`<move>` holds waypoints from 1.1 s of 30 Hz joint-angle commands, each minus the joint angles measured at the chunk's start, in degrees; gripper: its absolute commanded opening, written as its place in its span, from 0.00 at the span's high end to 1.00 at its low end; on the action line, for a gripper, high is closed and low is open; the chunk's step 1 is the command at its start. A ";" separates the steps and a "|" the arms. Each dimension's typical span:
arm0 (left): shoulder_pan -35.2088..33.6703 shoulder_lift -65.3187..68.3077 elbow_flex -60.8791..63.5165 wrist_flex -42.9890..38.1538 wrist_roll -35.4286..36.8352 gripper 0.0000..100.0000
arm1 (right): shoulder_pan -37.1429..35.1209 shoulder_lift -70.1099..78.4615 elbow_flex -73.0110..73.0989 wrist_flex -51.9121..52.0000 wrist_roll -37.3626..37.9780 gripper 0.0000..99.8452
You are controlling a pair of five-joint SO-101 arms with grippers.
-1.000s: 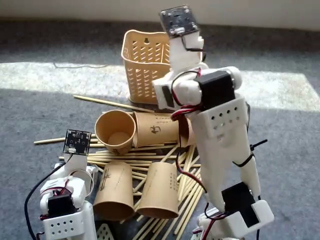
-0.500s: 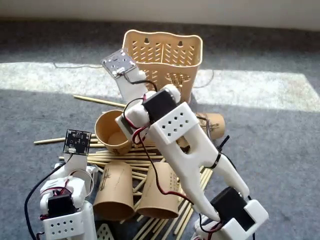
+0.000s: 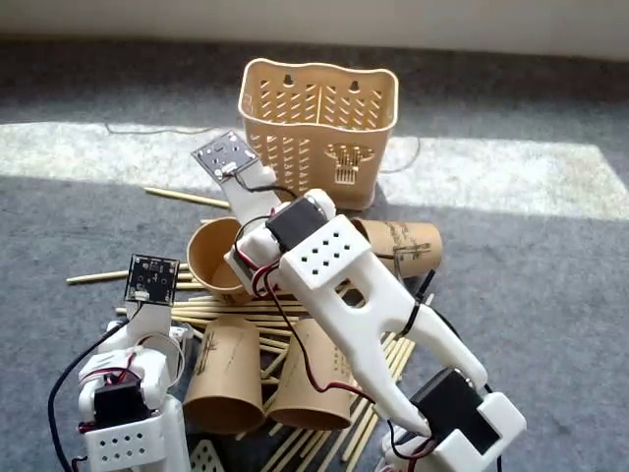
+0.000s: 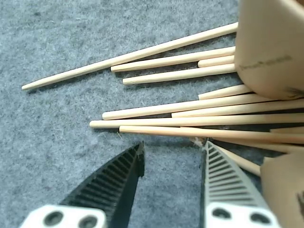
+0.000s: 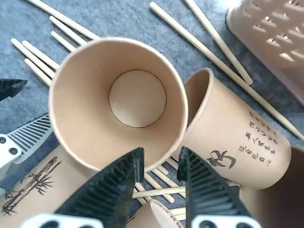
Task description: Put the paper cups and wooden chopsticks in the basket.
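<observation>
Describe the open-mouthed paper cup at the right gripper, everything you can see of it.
The paper cup is plain tan paper with a rolled rim. It is empty, its round bottom visible inside and its mouth turned up toward the cameras. It sits among the chopsticks, some running under it. A lettered cup lies on its side against its rim. The right gripper hovers at its near rim, slightly open; whether it touches the cup cannot be told.

left arm (image 3: 123,418): low, jaws apart | right arm (image 3: 339,280): stretched forward, jaws apart
</observation>
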 commanded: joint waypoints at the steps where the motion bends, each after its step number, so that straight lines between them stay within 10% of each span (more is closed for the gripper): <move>1: -0.66 -0.48 1.10 -0.88 -0.44 0.81 | -0.31 -1.89 0.31 -1.54 0.18 0.88; 33: -0.66 -0.48 1.10 -0.88 -0.44 0.81 | 2.86 -6.20 -0.92 -0.92 -2.90 0.99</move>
